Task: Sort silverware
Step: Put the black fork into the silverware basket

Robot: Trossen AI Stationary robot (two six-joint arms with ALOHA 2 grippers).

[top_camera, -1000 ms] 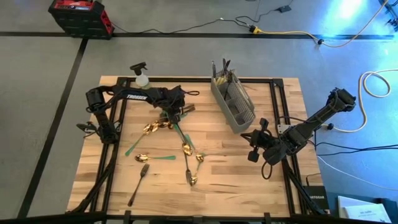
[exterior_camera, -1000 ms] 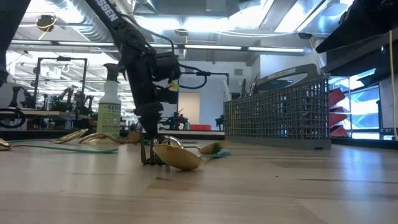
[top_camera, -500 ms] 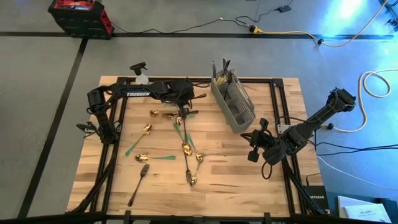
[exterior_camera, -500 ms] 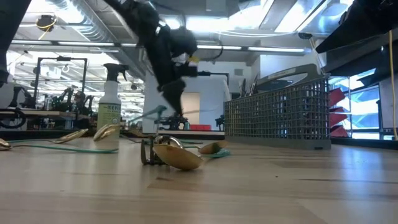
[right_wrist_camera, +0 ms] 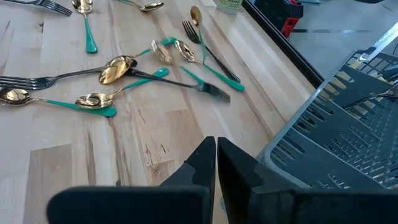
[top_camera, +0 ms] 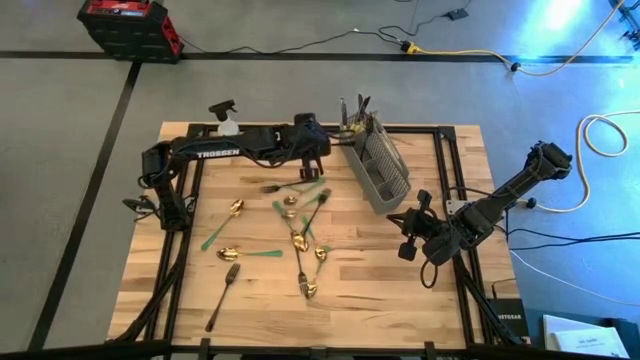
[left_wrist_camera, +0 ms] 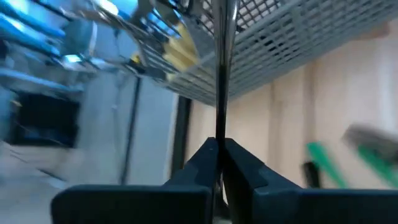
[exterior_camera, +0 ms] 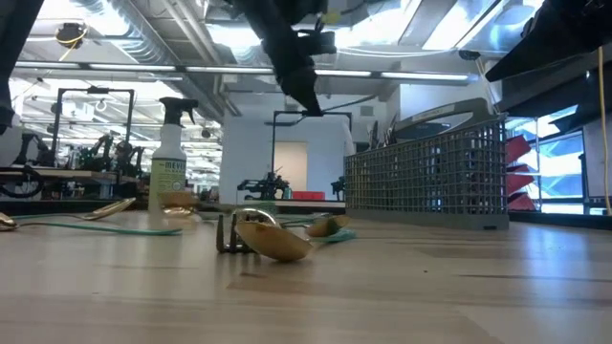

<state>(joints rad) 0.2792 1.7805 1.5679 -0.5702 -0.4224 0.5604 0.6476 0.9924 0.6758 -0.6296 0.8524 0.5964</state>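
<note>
The left gripper [top_camera: 322,172] is raised above the far part of the wooden bench [top_camera: 250,310], just beside the near-left wall of the grey mesh caddy [top_camera: 380,172]. Its jaws are closed on a slim dark utensil [left_wrist_camera: 221,68], which stands up straight from between the fingers [left_wrist_camera: 239,163] in the left wrist view; I cannot tell if it is a fork, a knife or a spoon. In the low view this gripper [exterior_camera: 308,98] hangs high over the bench, well above the pieces that lie on it. The rest of the silverware [top_camera: 300,235] is scattered on the middle of the bench: gold spoons, green-handled pieces and a dark fork [top_camera: 223,295] nearer the front-left. Some utensils already stand in the far end of the caddy. A spray bottle [top_camera: 228,122] stands at the far edge of the bench, behind the left arm. The right gripper [top_camera: 408,238] waits raised at the right side of the bench, near the front end of the caddy, with its jaws closed and nothing between them.
</note>
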